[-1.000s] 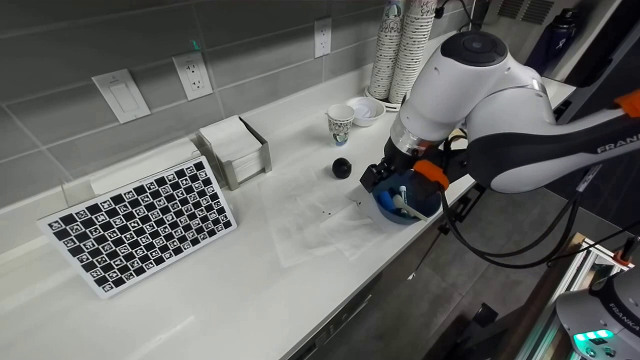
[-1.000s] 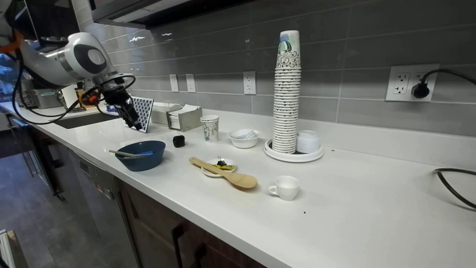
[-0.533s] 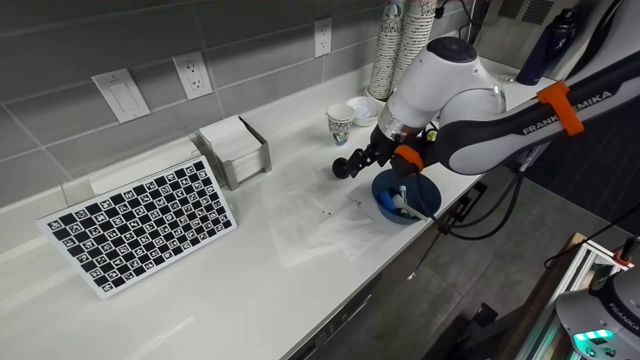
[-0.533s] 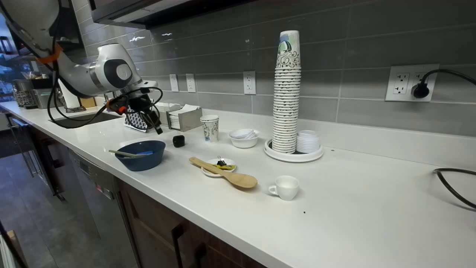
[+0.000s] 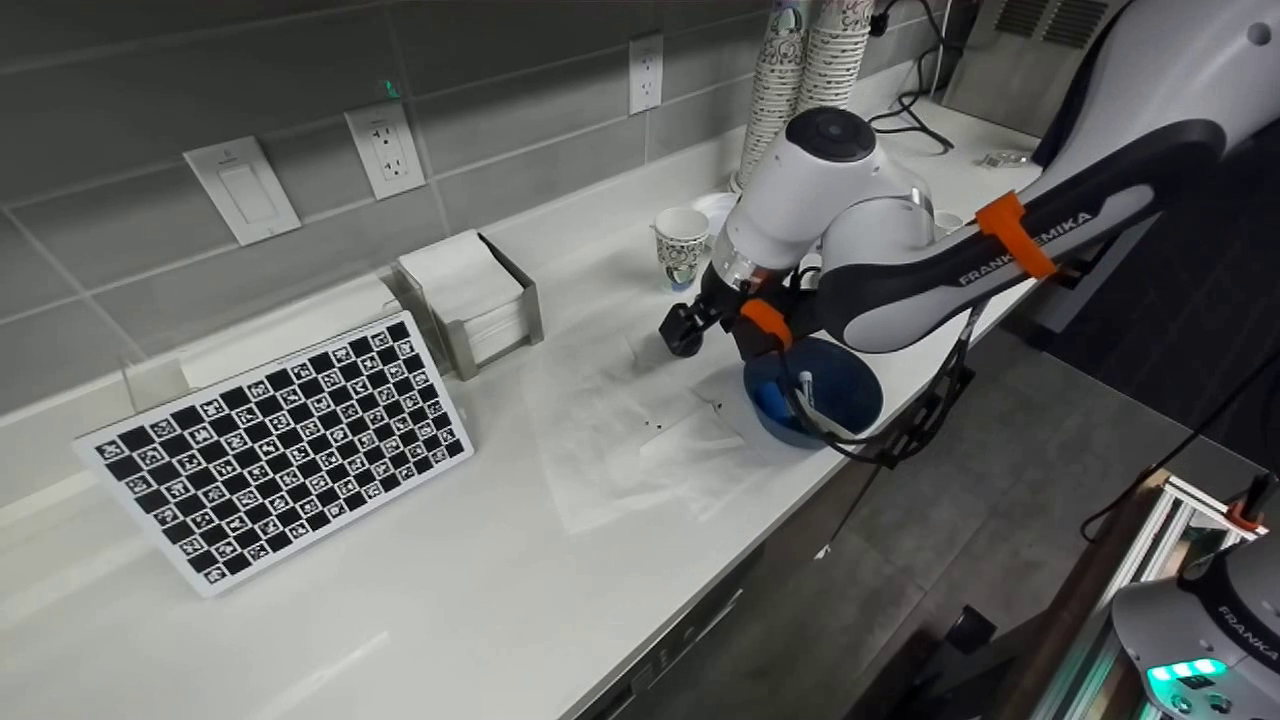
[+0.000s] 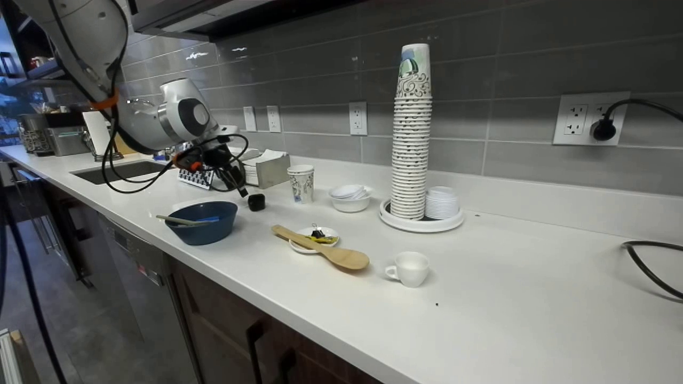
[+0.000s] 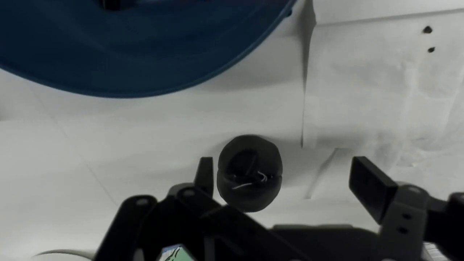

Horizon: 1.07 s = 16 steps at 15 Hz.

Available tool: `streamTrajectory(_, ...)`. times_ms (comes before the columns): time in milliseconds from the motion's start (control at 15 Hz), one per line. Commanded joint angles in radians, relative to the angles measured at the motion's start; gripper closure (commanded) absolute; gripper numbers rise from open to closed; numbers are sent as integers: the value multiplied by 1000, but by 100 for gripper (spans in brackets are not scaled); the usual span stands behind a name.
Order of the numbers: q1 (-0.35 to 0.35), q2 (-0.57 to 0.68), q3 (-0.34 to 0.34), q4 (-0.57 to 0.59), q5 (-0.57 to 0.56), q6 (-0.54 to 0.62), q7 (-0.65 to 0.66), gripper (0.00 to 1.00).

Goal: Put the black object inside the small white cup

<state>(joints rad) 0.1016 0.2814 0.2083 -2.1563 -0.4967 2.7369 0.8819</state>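
Black object (image 7: 250, 174) sits on the shiny white counter (image 6: 533, 330), well apart from the small white cup (image 6: 410, 269). My claw (image 7: 288, 177) is spread wide, and in the wrist view I see the black object between its fingers (image 7: 206, 174), nearer to one. Thin white sheets (image 5: 610, 470) lie on the counter. Big grey wall tiles (image 6: 320, 69) hold plug sockets (image 6: 358, 118). On the arm (image 5: 900, 320) I can read FRANK and EMIKA, with an orange band (image 5: 1015, 236) in between.
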Motion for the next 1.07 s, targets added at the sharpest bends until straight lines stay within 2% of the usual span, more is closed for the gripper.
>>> streamTrajectory(0, 39, 87, -45, 87, -64, -21, 74, 21)
streamTrajectory(67, 44, 104, -51, 102, -64, -25, 80, 25)
streamTrajectory(133, 49, 121, -60, 117, -67, -25, 88, 21)
streamTrajectory(333, 75, 158, -92, 162, -77, -27, 122, 19)
streamTrajectory(400, 151, 160, -170, 169, -8, -16, 82, 17)
streamTrajectory(467, 166, 169, -188, 183, -4, -16, 83, 26)
streamTrajectory(533, 189, 174, -214, 193, -5, -19, 87, 44)
streamTrajectory(600, 215, 186, -243, 208, -16, -17, 98, 46)
streamTrajectory(867, 268, 173, -298, 204, -19, -54, 86, 76)
streamTrajectory(1000, 257, 123, -291, 166, 4, -79, 56, 89)
